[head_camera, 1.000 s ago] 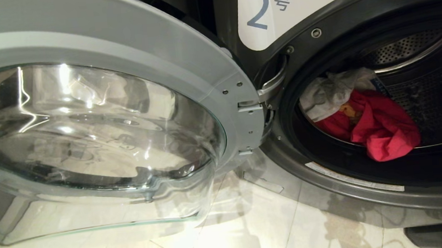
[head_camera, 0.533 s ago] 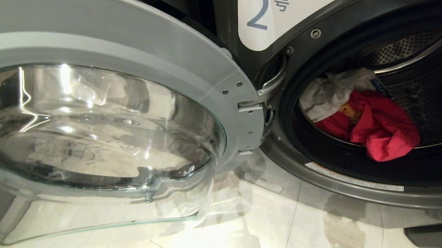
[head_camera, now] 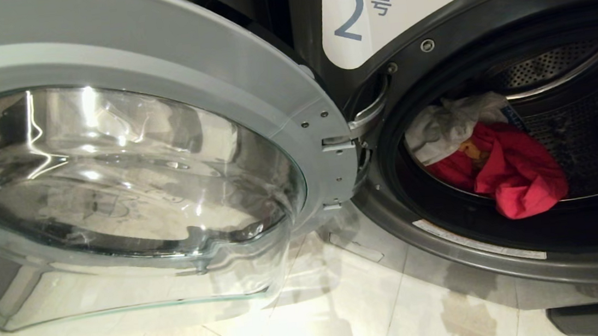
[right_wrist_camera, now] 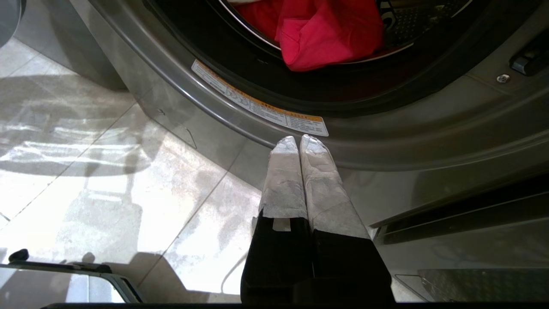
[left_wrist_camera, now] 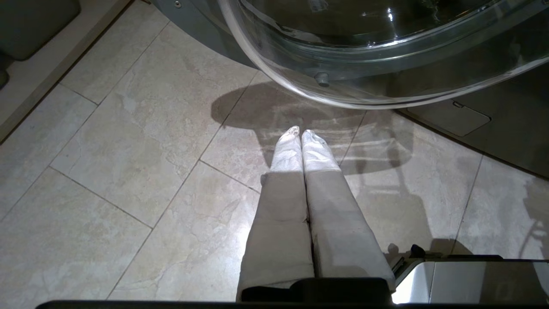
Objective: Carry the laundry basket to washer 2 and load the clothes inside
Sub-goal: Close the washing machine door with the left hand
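Now, status by item:
Washer 2 [head_camera: 480, 2]: dark grey front-loader, white label w/ blue 2 at abt 12 o'clock in head view; opening fills the 3 o'clock side.
Door [head_camera: 127, 151]: swung fully open, hinged at the opening's 9 o'clock edge; grey ring around a bulging clear glass bowl, taking up the head view's 9 o'clock half.
Clothes [head_camera: 513, 175]: inside the drum, lying at the front, low on its 9 o'clock side. Pink-red piece in front, white piece behind it toward 11 o'clock, a bit of yellow-orange showing between the two (mostly covered). Red cloth's lowest fold droops over the drum's front lip.
Drum [head_camera: 591, 129]: perforated metal, dark inside.
Left gripper [left_wrist_camera: 301, 134]: jaws pressed together, nothing btwn them; hangs over the floor tiles [left_wrist_camera: 128, 171] just below the door's glass bowl, not touching it.
Right gripper [right_wrist_camera: 299, 140]: jaws also pressed together, empty; tips point at the washer's lower front rim, close to the warning sticker [right_wrist_camera: 261, 109], w/ the red cloth beyond, toward 12 o'clock in that wrist view.
Laundry basket: can't tell where it is; none of the views show it.
Floor: pale glossy tiles, shadows falling across them in front of the machine.
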Controlling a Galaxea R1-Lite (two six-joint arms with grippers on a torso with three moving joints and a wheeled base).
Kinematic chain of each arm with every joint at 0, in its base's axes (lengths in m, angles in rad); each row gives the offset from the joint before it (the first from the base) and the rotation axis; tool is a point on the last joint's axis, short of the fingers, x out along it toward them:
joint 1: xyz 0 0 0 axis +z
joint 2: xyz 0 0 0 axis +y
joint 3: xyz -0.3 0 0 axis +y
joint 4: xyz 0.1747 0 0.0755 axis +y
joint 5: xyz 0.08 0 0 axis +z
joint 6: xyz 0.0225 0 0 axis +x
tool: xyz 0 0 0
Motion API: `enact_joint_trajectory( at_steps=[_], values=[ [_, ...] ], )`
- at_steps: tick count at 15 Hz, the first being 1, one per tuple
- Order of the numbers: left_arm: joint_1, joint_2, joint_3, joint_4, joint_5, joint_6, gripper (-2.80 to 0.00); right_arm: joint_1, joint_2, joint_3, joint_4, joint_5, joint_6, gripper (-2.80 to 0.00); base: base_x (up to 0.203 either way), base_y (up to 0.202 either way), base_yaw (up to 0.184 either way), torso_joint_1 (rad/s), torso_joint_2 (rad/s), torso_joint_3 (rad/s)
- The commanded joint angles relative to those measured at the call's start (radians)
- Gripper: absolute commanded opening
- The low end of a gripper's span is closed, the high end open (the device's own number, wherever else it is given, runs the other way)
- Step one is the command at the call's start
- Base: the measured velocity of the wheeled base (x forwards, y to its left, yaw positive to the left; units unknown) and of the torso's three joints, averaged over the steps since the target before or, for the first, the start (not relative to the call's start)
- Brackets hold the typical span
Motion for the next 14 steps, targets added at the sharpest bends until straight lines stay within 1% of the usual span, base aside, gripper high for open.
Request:
enact_joint_trajectory(
  at_steps=[1,14],
  values=[
    [0.000,0.000,0.002,-0.001,0.000,0.000,-2.80,0.000,0.003,0.034,-0.002,0.001,0.000,-2.80,0.000,0.000,0.000,0.000,0.00,0.000],
    [0.000,0.000,0.002,-0.001,0.000,0.000,-2.80,0.000,0.003,0.034,-0.002,0.002,0.000,-2.80,0.000,0.000,0.000,0.000,0.00,0.000]
  ],
)
